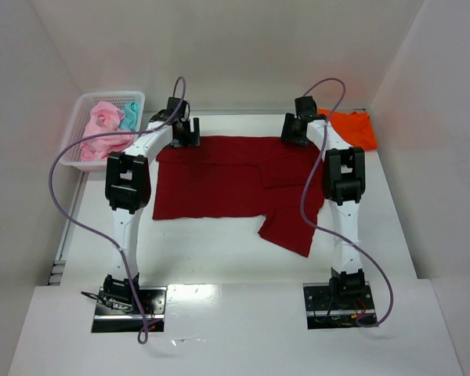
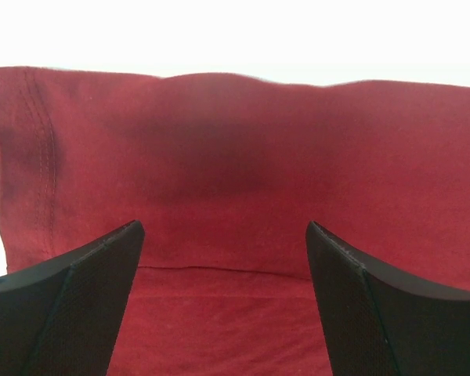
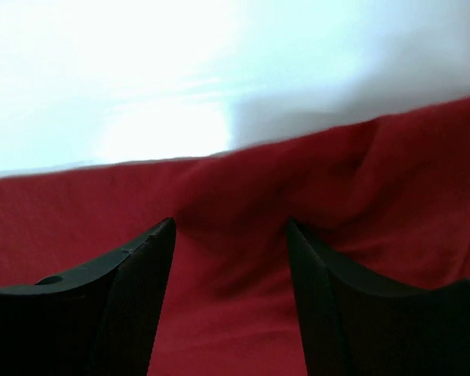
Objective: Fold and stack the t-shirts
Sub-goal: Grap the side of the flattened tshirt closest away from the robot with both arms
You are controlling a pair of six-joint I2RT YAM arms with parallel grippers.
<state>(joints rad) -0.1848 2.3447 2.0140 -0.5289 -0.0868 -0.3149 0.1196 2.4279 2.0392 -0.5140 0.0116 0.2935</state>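
Observation:
A large dark red t-shirt (image 1: pixel 219 180) lies partly folded in the middle of the table, one sleeve sticking out at the near right. My left gripper (image 1: pixel 184 133) is open just above its far left edge; the red cloth (image 2: pixel 219 172) fills the left wrist view between the fingers (image 2: pixel 86 298). My right gripper (image 1: pixel 295 131) is open just above the far right edge, with red cloth (image 3: pixel 243 235) between its fingers (image 3: pixel 125 290). A bright orange t-shirt (image 1: pixel 352 128) lies folded at the far right. Pale pink t-shirts (image 1: pixel 102 129) and a teal one (image 1: pixel 130 115) sit in the basket.
The white mesh basket (image 1: pixel 77 137) stands at the far left, on the table. White walls close in the table on the left, back and right. The arm bases are at the near edge.

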